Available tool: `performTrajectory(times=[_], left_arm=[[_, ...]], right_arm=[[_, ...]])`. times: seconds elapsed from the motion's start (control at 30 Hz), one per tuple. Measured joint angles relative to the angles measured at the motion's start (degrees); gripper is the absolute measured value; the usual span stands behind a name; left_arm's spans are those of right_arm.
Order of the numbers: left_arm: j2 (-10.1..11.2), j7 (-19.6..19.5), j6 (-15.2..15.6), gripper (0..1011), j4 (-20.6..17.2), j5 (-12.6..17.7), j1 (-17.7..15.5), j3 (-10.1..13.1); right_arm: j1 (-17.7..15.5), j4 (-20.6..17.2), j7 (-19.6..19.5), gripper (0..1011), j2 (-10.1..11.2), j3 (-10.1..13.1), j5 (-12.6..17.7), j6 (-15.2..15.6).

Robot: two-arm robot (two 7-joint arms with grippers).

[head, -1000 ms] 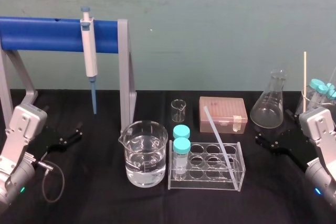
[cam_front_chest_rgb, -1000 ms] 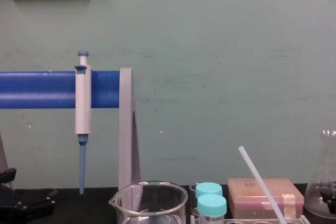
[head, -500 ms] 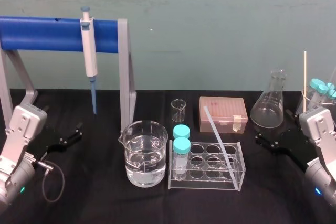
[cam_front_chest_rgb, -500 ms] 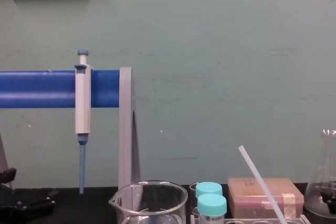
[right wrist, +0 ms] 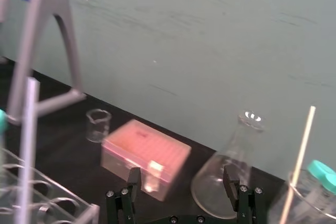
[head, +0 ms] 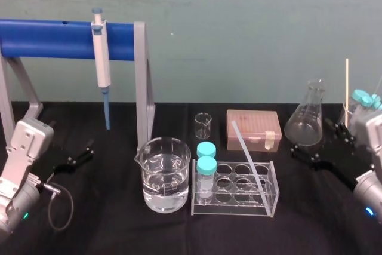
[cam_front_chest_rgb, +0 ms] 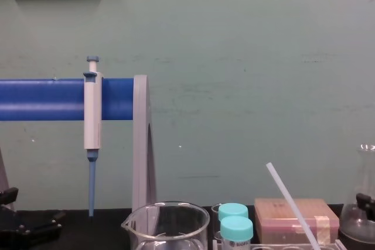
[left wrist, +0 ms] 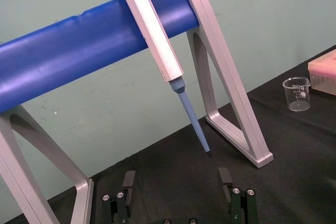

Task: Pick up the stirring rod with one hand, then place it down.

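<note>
The translucent stirring rod (head: pixel 246 153) is leaning tilted in a clear tube rack (head: pixel 233 206), just right of a beaker (head: pixel 164 174). The right gripper (right wrist: pixel 182 176) is sitting with jaws wide apart beside a conical flask (head: pixel 305 123), well apart from the rod. The left gripper (left wrist: pixel 177 176) is resting wide open at far left.

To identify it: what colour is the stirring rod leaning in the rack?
Stirring rod: translucent white, best in head view.

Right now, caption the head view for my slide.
Stirring rod leans in tube rack; left gripper and right gripper sit open.
</note>
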Motion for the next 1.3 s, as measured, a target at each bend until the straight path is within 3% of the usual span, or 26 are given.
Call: performTrajectory(times=[0.33,0.53,0.73,0.93,1.3], left_arm=[[0.00,0.00,0.00,1000,0.00,0.00,0.00,0.00],[0.00,0.00,0.00,1000,0.00,0.00,0.00,0.00],[0.00,0.00,0.00,1000,0.00,0.00,0.00,0.00],[0.00,0.00,0.00,1000,0.00,0.00,0.00,0.00],[0.00,0.00,0.00,1000,0.00,0.00,0.00,0.00]], right_arm=[[-5.05,-11.70,7.99,1000,4.01,4.72,10.04,9.54],[-6.01,-15.54,12.33,1000,5.43,5.44,12.40,13.38],[-3.96,-15.13,14.11,1000,4.48,3.74,11.48,16.42],[0.52,-11.54,15.74,1000,1.13,0.65,8.82,18.70],[5.32,-6.96,17.25,1000,-3.73,-2.06,5.38,19.71]])
